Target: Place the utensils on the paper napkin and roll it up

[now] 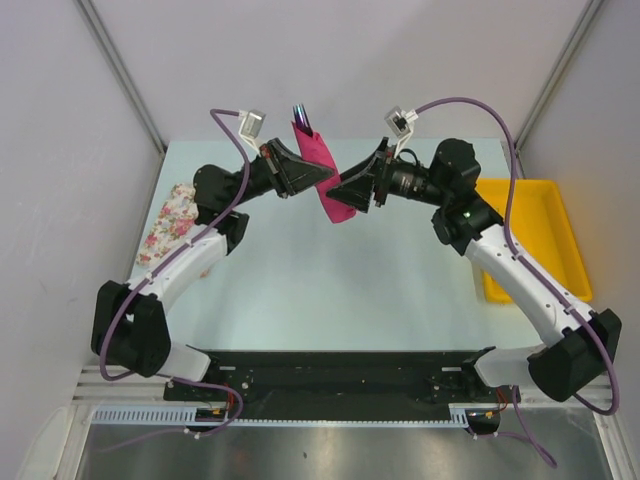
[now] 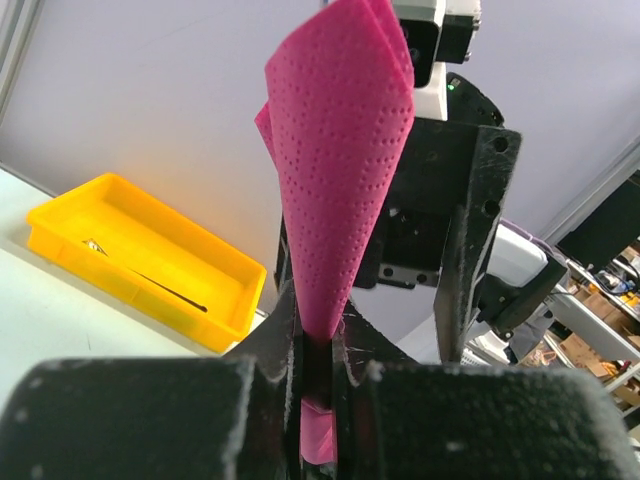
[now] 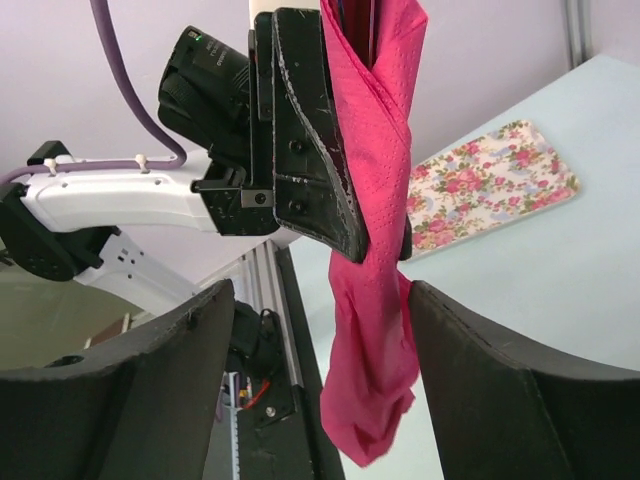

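The magenta paper napkin (image 1: pixel 318 160) is rolled into a loose tube and held up in the air over the back of the table. My left gripper (image 1: pixel 322 182) is shut on it about midway along, and the pinch shows in the left wrist view (image 2: pixel 320 345). A purple utensil tip (image 1: pixel 301 114) pokes out of the roll's upper end; the yellow-orange piece is hidden. The napkin's limp lower tail (image 3: pixel 375 350) hangs between the fingers of my right gripper (image 3: pixel 318 305), which stands open around it, the tail brushing the right finger (image 3: pixel 470 360).
A yellow tray (image 1: pixel 540 240) sits at the right edge of the table, with a thin dark piece (image 2: pixel 150 280) lying in it. A white floral cloth (image 1: pixel 172 222) lies at the left edge. Both arms meet above the table's far middle.
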You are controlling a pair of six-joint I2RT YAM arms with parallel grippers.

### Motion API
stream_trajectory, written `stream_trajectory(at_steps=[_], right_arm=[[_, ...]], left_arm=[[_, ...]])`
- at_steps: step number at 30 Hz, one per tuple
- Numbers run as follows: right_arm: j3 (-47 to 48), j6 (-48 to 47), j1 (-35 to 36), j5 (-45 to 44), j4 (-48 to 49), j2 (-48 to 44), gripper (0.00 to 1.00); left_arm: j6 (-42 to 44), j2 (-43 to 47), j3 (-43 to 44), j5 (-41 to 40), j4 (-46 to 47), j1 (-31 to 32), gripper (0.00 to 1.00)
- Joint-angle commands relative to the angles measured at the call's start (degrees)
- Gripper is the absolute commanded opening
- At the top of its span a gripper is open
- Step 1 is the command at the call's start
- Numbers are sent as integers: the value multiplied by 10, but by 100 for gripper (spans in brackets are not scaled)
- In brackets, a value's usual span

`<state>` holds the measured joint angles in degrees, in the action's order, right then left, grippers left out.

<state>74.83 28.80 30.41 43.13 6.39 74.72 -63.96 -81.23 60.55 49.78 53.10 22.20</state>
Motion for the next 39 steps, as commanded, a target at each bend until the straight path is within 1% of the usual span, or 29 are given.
stream_trajectory(at_steps=[1,2,4,9,10,12,13,14,15,16,20,21,22,23,24,25,26,28,29,30,31,32,33,34,35,36,37,38,39], right_arm=[[-8,65,6,-1,73,22,68],[-12,70,7,-1,78,24,66],[-20,73,12,1,89,24,58],[-44,68,16,0,92,24,46],[-45,68,16,1,93,24,38],[-46,65,16,5,94,25,31],[-46,66,15,7,95,25,18],[-47,66,15,8,96,25,9],[-49,69,14,11,99,25,2],[-49,70,13,11,98,25,0],[-53,90,-6,31,98,25,0],[-54,93,-17,35,97,25,0],[-53,95,-21,40,94,23,0],[-53,95,-25,50,92,20,0],[-52,93,-33,56,85,17,0],[-51,92,-40,62,79,11,0],[-51,92,-46,71,71,6,0],[-52,87,-73,81,38,-10,0],[-55,79,-84,91,23,-15,0],[-57,73,-95,99,-8,-23,0],[-61,65,-127,106,-28,-29,0],[-63,34,-144,118,-53,-46,0],[-64,20,-167,123,-122,-53,0],[-65,3,-189,132,-150,-60,0],[-65,-35,-243,152,-181,-70,0],[-63,-68,-271,160,-258,-74,0],[-61,-99,-299,165,-301,-77,0],[-60,-129,-370,181,-340,-78,0],[-52,-213,-401,185,-427,-75,0]], left_arm=[[-1,-5,40,-25,44,5,0],[-1,-7,43,-27,46,4,0],[-5,-10,45,-30,47,4,0],[-9,-16,52,-33,53,5,0],[-11,-16,53,-34,53,4,0],[-12,-19,55,-34,54,4,0],[-12,-19,55,-34,55,4,0],[-12,-22,56,-35,55,4,0],[-13,-24,57,-35,56,4,0],[-13,-25,56,-35,57,4,0],[-9,-26,55,-29,62,7,1],[-6,-25,54,-28,61,7,7],[-4,-25,52,-27,60,7,32],[-1,-24,47,-28,56,7,44],[5,-23,41,-27,52,7,54],[11,-17,36,-27,48,7,76],[16,-12,23,-25,38,7,81],[43,5,8,-17,18,7,88],[55,12,-8,-14,4,7,89],[87,19,-15,-10,-11,7,89],[105,26,-21,-7,-29,7,90],[123,40,-33,-3,-60,7,90],[160,46,-38,1,-74,7,89],[177,52,-42,6,-107,7,90],[192,63,-50,8,-120,8,90],[218,66,-54,11,-131,9,90],[232,70,-55,18,-153,11,90],[243,77,-59,19,-164,14,90],[270,80,-60,20,-176,21,91]])
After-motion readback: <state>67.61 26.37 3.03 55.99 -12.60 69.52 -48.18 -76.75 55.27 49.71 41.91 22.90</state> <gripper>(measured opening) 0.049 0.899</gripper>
